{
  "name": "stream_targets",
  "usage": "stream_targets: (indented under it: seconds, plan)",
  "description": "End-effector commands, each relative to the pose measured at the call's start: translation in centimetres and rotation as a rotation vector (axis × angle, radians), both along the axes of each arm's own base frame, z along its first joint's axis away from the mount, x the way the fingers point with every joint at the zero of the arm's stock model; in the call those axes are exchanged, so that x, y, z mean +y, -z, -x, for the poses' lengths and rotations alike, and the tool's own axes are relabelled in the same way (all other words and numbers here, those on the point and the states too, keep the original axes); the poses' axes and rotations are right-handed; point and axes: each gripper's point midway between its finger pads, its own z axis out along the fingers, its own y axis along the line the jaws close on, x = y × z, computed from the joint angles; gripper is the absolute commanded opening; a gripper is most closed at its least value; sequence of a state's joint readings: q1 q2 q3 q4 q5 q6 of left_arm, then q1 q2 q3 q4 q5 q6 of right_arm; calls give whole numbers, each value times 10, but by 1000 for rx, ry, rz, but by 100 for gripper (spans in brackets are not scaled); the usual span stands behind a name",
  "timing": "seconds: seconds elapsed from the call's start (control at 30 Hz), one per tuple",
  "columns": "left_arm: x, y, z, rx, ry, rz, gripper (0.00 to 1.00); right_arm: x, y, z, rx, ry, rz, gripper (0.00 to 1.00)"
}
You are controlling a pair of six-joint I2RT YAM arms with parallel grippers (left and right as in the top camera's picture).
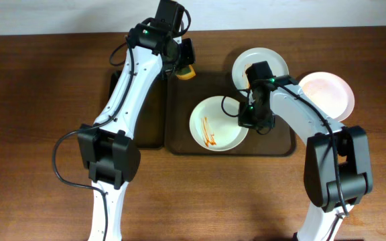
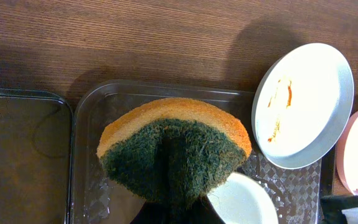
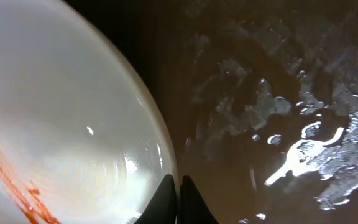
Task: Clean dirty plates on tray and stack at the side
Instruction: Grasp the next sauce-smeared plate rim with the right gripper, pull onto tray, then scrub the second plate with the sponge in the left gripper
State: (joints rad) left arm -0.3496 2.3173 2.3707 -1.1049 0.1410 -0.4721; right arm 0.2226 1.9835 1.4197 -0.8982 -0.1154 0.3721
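Where your right gripper (image 3: 179,198) sits, its jaws pinch the right rim of the plate (image 1: 218,124), which lies flat in the middle of the tray (image 1: 280,144), red streaks running near-to-far. To the right on the table rests a pink plate (image 1: 326,94). Farther back, your left gripper (image 1: 183,61) clamps the sponge (image 2: 173,146), bowed, long axis crosswise, green face toward the wrist. A far plate (image 1: 260,65), streaked too, lies at the tray's far edge.

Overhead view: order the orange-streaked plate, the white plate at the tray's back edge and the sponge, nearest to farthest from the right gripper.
1. The streaked plate, on the tray; the right gripper is at its right rim.
2. The back plate, beyond the gripper, over the tray's far edge.
3. The sponge, at the tray's far-left corner.
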Motion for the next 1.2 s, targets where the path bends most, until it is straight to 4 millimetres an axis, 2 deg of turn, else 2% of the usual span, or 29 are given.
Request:
stream_targets:
  seconds: [0.0, 0.03, 0.07, 0.13, 0.17, 0.27, 0.3, 0.37, 0.43, 0.5, 0.6, 0.73, 0.8, 0.87, 0.93, 0.97, 1.03, 1.1, 1.17]
  plan:
    - [1, 4, 0, 9, -10, -6, 0, 13, 3, -2, 22, 110, -34, 4]
    - [1, 4, 0, 10, -10, -6, 0, 15, 3, -2, 22, 104, -35, 13]
    - [1, 4, 0, 12, -10, -7, 0, 18, 3, -1, 22, 95, -35, 40]
    - [1, 5, 1, 17, -10, -9, 0, 21, 3, -3, 0, 13, -31, 66]
    - [2, 6, 3, 24, -10, -11, 0, 19, 3, -13, -58, -88, -10, 71]
    - [3, 8, 6, 39, -9, -17, 0, 21, 15, -25, -98, -183, -8, 69]
    - [3, 9, 8, 47, -9, -20, 0, 22, 26, -27, -93, -221, -2, 65]
    - [3, 14, 8, 58, -9, -24, 0, 22, 37, -28, -89, -261, 6, 44]
    - [0, 23, 12, 84, -1, -34, 0, 21, 44, -28, -80, -256, 7, 18]
    - [-5, 34, 20, 121, 17, -52, 0, 21, 44, -30, -84, -221, 2, 4]
    - [-17, 51, 30, 147, 101, -92, 0, 23, 43, -33, -73, -88, -18, 4]
    - [-18, 91, 42, 252, 117, -133, 0, 24, 43, -36, -70, 28, -36, 4]
    - [-20, 115, 47, 300, 124, -152, 0, 25, 43, -38, -72, 48, -43, 4]
    - [-25, 128, 50, 312, 151, -165, 0, 26, 46, -38, -69, 47, -47, 4]
    - [-21, 141, 48, 297, 161, -246, 0, 26, 48, -40, -76, 46, -48, 4]
    - [-16, 154, 46, 290, 161, -310, 0, 26, 48, -43, -87, 46, -50, 4]
    - [-23, 176, 49, 309, 172, -322, 0, 27, 48, -47, -102, 46, -52, 4]
    - [-33, 193, 59, 346, 172, -319, 0, 27, 48, -47, -105, 46, -53, 4]
    - [-39, 209, 84, 420, 185, -373, 0, 27, 48, -47, -105, 42, -52, 4]
